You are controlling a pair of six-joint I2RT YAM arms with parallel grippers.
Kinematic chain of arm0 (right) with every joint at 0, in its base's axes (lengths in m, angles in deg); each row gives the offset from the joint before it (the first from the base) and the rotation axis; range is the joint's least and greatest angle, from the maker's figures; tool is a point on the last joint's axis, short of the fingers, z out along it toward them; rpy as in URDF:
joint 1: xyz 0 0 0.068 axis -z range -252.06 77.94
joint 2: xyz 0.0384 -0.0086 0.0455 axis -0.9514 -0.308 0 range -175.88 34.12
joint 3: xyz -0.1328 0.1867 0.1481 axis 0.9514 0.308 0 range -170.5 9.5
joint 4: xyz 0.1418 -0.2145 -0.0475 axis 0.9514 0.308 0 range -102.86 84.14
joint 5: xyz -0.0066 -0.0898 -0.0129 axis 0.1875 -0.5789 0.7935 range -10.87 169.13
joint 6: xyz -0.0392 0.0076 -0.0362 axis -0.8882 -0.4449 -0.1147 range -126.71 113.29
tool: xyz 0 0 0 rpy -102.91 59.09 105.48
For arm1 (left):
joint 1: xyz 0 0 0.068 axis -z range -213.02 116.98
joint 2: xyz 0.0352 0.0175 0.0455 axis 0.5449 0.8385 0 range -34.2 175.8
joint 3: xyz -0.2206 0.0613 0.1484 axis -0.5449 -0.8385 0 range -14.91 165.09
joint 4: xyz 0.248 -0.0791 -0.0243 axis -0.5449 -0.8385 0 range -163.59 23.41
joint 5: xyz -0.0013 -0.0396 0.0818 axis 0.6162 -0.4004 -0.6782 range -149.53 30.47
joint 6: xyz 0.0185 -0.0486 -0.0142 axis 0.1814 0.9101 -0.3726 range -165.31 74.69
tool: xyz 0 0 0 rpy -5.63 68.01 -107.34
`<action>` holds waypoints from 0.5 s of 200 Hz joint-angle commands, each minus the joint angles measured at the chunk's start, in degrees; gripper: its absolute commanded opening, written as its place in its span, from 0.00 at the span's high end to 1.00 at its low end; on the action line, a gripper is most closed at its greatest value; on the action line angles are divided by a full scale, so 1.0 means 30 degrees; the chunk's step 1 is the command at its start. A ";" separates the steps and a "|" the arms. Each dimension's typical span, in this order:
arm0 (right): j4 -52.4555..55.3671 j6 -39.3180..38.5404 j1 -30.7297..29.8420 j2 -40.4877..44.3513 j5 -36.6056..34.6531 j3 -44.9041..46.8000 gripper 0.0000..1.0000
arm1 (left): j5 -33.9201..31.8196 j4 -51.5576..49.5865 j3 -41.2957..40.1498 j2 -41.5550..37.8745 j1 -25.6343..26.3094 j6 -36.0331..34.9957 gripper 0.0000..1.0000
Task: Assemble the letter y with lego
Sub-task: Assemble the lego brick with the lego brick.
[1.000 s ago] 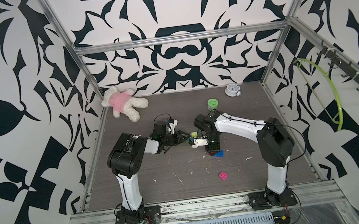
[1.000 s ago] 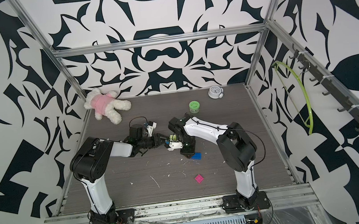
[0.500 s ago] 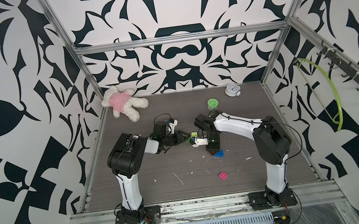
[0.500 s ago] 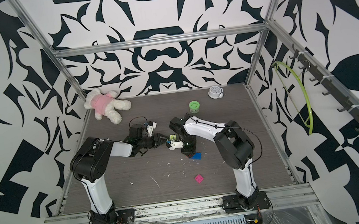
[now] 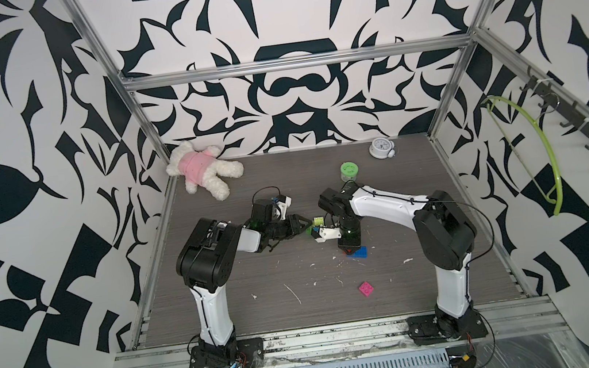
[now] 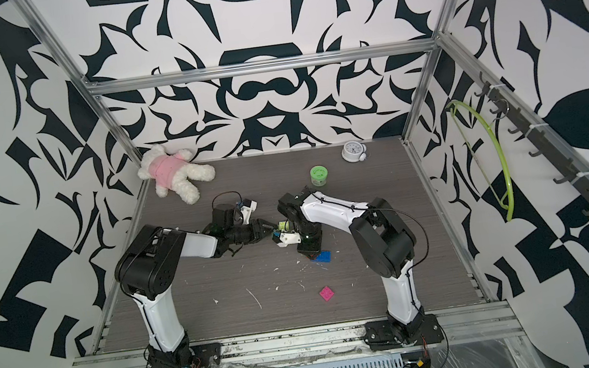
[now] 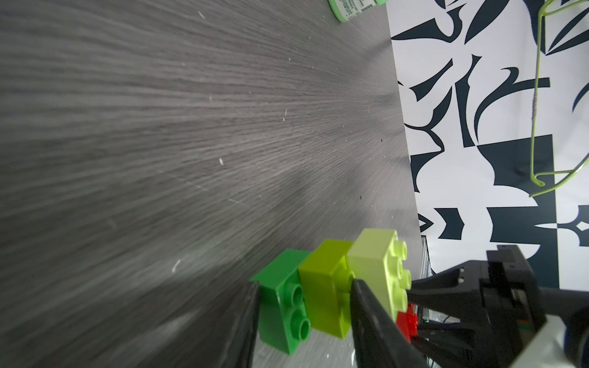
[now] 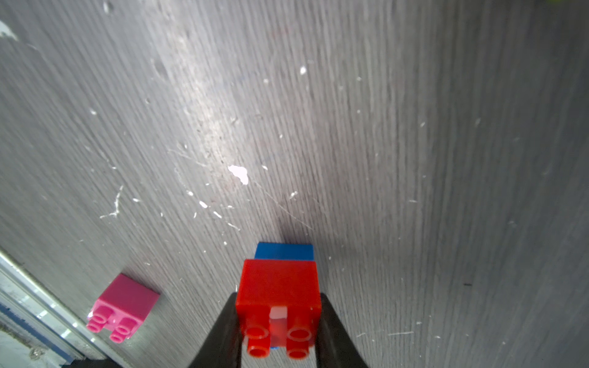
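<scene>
The left end effector [image 7: 304, 283] is closed on a green-and-lime stack [image 5: 318, 223], its dark fingers [image 7: 366, 318] bracketing the green brick [image 7: 280, 302] and the lime brick [image 7: 325, 296], while the pale lime brick [image 7: 373, 264] sticks out past one finger with its studs pointing right, toward the other arm; whether the stack touches the bench [image 5: 258, 273] cannot be told. Just right of it, the right end effector [image 8: 279, 306] points down and is clamped on the red brick [image 8: 279, 283], which sits over one end of the blue brick [image 5: 358, 252] lying flat on the bench at mid-depth, right of centre; whether red is pressed fully home cannot be told. In both top views the two end effectors are close together near the middle of the bench. The pink brick [image 6: 326, 293] lies alone, studs up, nearer the front edge and well apart from the blue one. Farther back stand a round green tub [image 5: 348, 171] and a small white clock [image 5: 380, 148], a plush toy [image 5: 203, 169] lies in the far left corner, and a lime hanger [image 5: 546, 161] hangs on the right wall
</scene>
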 commanded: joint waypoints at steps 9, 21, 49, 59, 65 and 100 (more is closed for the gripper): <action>-0.0196 0.0118 0.0029 -0.0960 -0.0381 0.1420 1.00 | -0.4200 -0.7179 -0.1422 0.2590 -0.0020 -0.0715 0.51; -0.0245 0.0245 0.0029 -0.1077 -0.0423 0.1480 1.00 | -0.4200 -0.7194 -0.1423 0.2590 -0.0023 -0.0715 0.51; -0.0092 0.0269 0.0029 -0.1490 -0.0922 0.1480 1.00 | -0.4205 -0.7223 -0.1389 0.2592 -0.0051 -0.0715 0.51; 0.0015 0.0342 0.0029 -0.1714 -0.1044 0.1370 1.00 | -0.4215 -0.7233 -0.1388 0.2583 -0.0049 -0.0719 0.51; 0.0102 0.0390 0.0007 -0.1834 -0.1089 0.1266 1.00 | -0.4201 -0.7237 -0.1393 0.2615 -0.0049 -0.0715 0.51; 0.0614 0.0761 -0.0117 -0.2475 -0.1544 0.0563 1.00 | -0.4186 -0.7238 -0.1368 0.2590 -0.0053 -0.0700 0.51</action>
